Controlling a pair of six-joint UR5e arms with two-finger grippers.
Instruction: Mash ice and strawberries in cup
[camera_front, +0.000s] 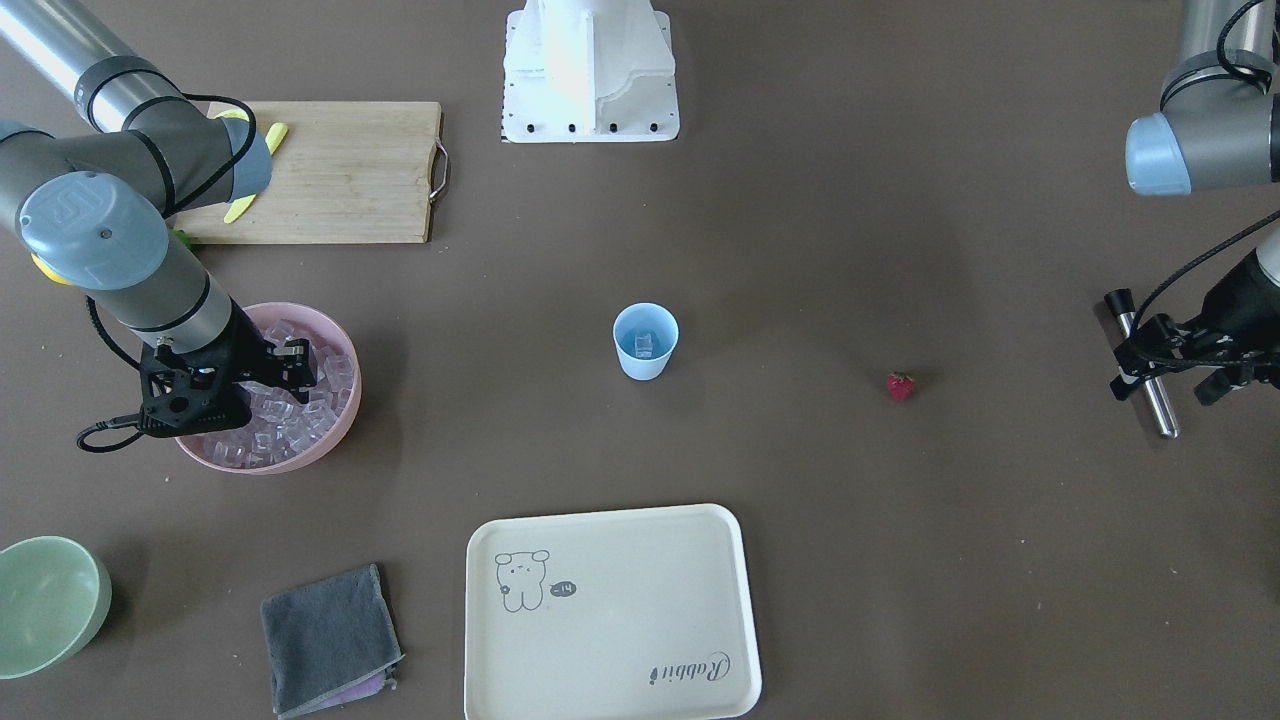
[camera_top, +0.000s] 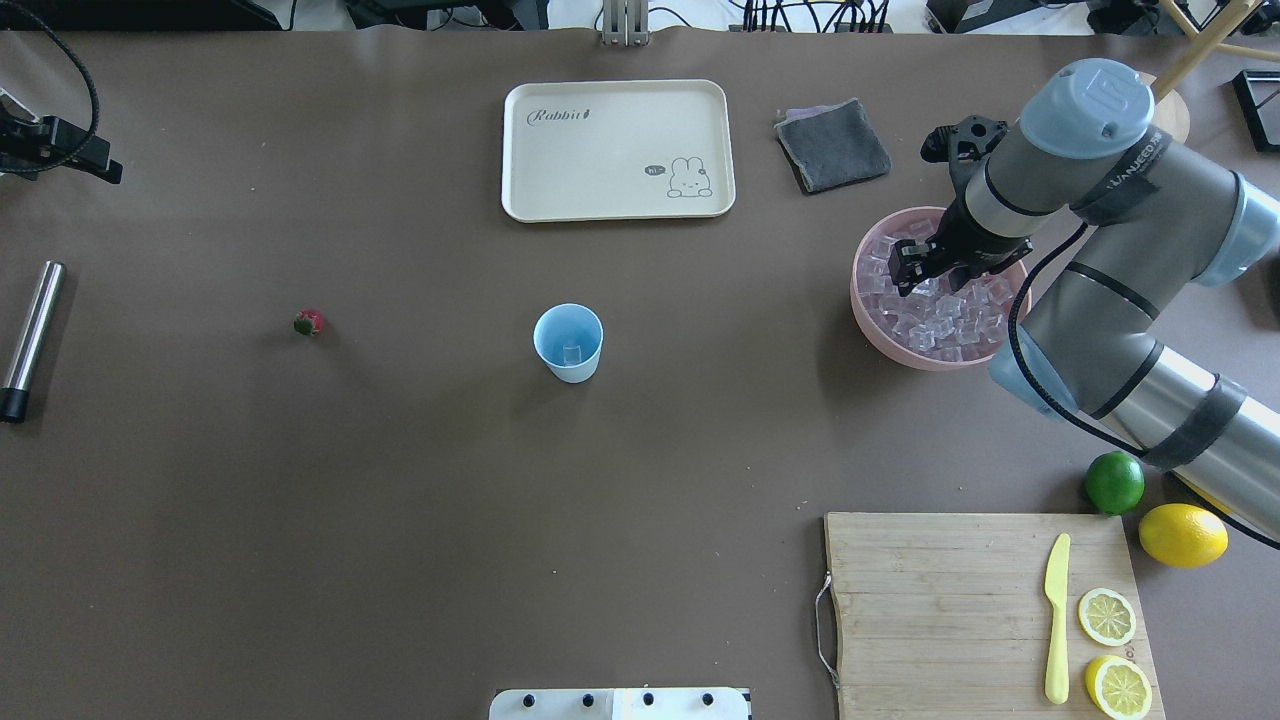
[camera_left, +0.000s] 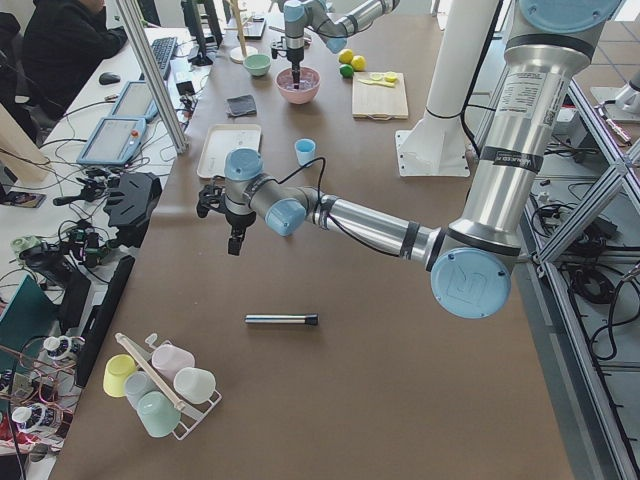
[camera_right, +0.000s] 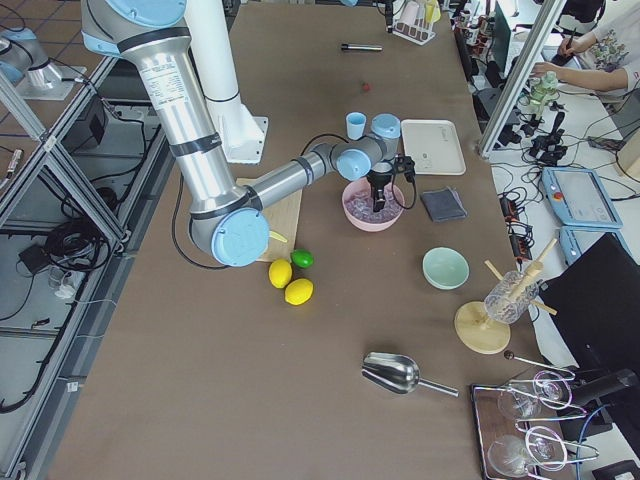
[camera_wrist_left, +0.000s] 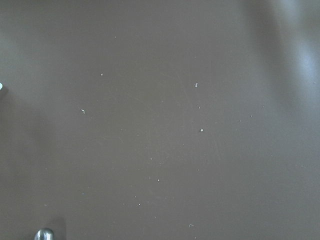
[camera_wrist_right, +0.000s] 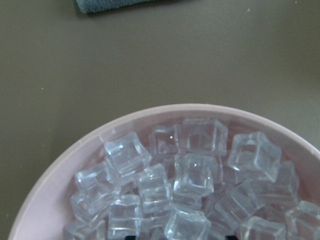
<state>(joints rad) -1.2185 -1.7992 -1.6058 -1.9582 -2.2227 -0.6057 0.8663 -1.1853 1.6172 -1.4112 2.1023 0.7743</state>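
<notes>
The light-blue cup (camera_front: 645, 342) (camera_top: 568, 342) stands upright mid-table with one ice cube (camera_top: 572, 352) in it. More ice (camera_wrist_right: 195, 175) fills a pink bowl (camera_top: 880, 340) (camera_front: 340, 420). My right gripper (camera_top: 915, 265) (camera_front: 295, 365) hangs just over that ice. It is open, with nothing between its fingers. A small red strawberry (camera_front: 900, 386) (camera_top: 309, 322) lies on the table between the cup and my left arm. My left gripper (camera_front: 1172, 378) hovers above the table, open and empty.
A metal rod (camera_top: 30, 340) lies on the table near the left gripper. A cream tray (camera_front: 610, 610), a grey cloth (camera_front: 330, 640) and a pale green bowl (camera_front: 50, 600) line the far edge. The cutting board (camera_top: 980, 610) carries a knife and lemon halves, beside a lime (camera_top: 1114, 482) and a lemon (camera_top: 1182, 535).
</notes>
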